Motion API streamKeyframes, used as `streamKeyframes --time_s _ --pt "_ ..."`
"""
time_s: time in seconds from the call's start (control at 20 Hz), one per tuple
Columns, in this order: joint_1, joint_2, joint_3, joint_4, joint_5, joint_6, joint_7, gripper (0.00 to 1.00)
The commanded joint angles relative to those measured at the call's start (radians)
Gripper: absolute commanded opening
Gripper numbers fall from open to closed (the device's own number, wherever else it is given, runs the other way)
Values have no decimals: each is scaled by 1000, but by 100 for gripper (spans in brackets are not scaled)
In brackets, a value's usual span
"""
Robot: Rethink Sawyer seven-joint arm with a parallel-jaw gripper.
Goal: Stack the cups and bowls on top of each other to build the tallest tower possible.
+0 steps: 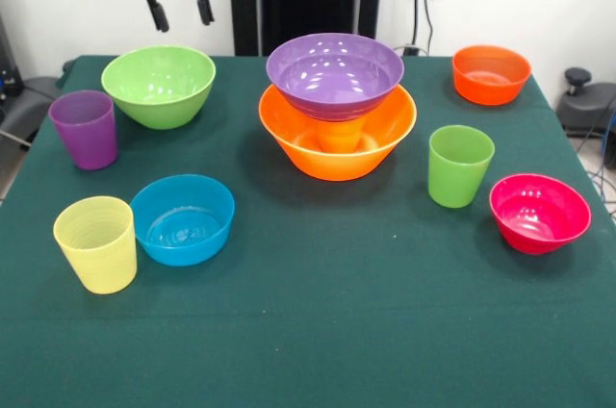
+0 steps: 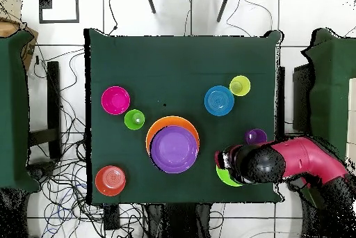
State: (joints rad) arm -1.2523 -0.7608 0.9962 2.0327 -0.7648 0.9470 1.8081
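Gripper (image 1: 179,6) is hanging up in the air at the far side of the table, right above the light green bowl (image 1: 160,84), two black fingers spread apart with nothing between them. From overhead the red arm (image 2: 306,162) reaches in from the side and covers most of that bowl, only a green sliver pokes out.

Tower (image 1: 337,100) so far sits around the middle of the green tablecloth (image 1: 318,331): big orange-yellow bowl (image 1: 337,143) at the bottom, an orange cup (image 1: 340,131) upright inside it as far as I can tell, and the purple bowl (image 1: 334,73) resting upright on top.

Everything else is loose and on its own. In the front view, purple cup (image 1: 85,128) is just beside the light green bowl on the left, yellow cup (image 1: 96,242) and blue bowl (image 1: 183,218) sit side by side near the front left, almost touching. Green cup (image 1: 460,165) stands right of the tower, pink-red bowl (image 1: 539,213) is near it toward the front right, and the orange-red bowl (image 1: 491,73) is off in the far right corner.
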Motion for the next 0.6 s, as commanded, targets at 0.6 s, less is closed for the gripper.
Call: streamKeyframes --time_s 0.6 --pt "81 296 -125 -341 -104 58 -355 100"
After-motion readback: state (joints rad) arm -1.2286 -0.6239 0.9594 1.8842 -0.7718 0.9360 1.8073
